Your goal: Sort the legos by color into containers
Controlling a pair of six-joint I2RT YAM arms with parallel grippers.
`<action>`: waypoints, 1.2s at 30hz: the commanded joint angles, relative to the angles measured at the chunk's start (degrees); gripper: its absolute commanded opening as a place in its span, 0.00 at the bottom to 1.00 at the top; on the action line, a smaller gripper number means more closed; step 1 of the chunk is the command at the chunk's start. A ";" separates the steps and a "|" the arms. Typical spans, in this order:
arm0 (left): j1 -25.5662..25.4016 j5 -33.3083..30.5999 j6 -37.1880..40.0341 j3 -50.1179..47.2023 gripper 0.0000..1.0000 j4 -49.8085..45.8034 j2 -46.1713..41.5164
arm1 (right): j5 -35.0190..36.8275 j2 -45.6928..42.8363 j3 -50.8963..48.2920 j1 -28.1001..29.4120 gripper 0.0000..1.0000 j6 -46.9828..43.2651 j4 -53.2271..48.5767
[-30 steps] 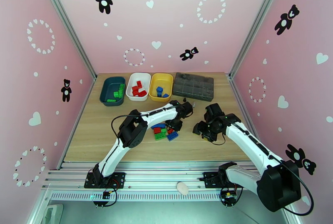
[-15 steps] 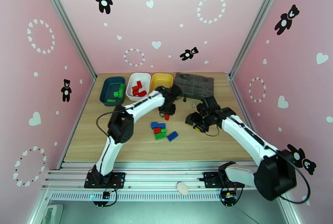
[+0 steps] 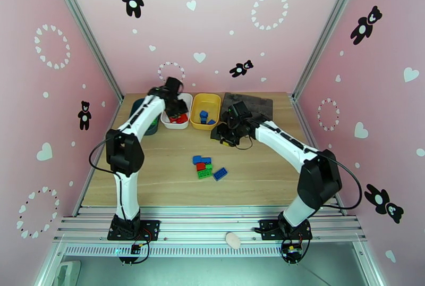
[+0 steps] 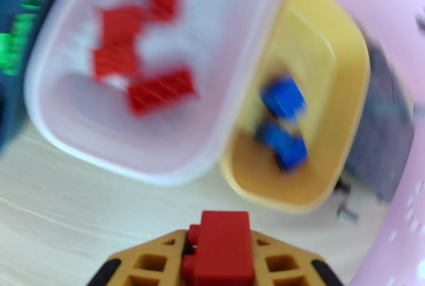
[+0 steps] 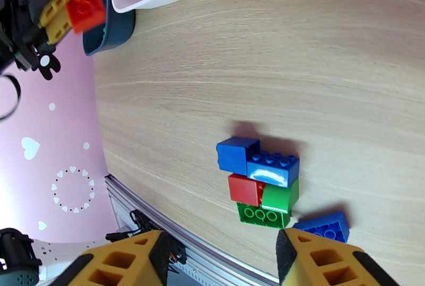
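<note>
Misplacement is threatening at release: the left gripper (image 4: 219, 252) is clenching a red brick (image 4: 222, 244) at the bottom centre of the left wrist frame, below the white tray's (image 4: 159, 171) near rim. Opening too early is risking a drop onto the tabletop (image 4: 64, 218) or a bounce into the adjoining yellow tray (image 4: 297, 203). The brick's long axis is running bottom-to-top, toward the trays; its studs appear to be facing frame-left, though blur is limiting certainty. The right gripper (image 5: 218, 255) is hanging released and empty above the loose legos (image 5: 260, 186).
</note>
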 commanded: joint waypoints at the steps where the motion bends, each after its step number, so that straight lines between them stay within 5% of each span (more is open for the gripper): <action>1: 1.26 1.56 -1.48 6.68 0.43 -0.97 4.69 | -0.81 0.90 2.60 0.26 0.58 -1.09 -2.33; 6: 1.74 1.79 0.47 16.95 0.71 -4.73 9.19 | -0.14 0.00 1.61 0.26 0.58 -1.18 -3.08; 11: 1.10 0.37 1.81 14.10 0.73 -5.49 5.36 | 1.37 -1.97 -0.39 0.30 0.61 -1.84 -4.04; 27: -15.51 -8.69 -3.25 -42.58 0.73 3.70 -27.22 | 8.48 -8.09 -9.00 2.95 0.69 -4.61 -8.97; 36: -18.02 -7.45 -11.22 -58.50 0.75 9.20 -35.48 | 10.61 -4.95 -14.31 8.52 0.67 0.90 -9.12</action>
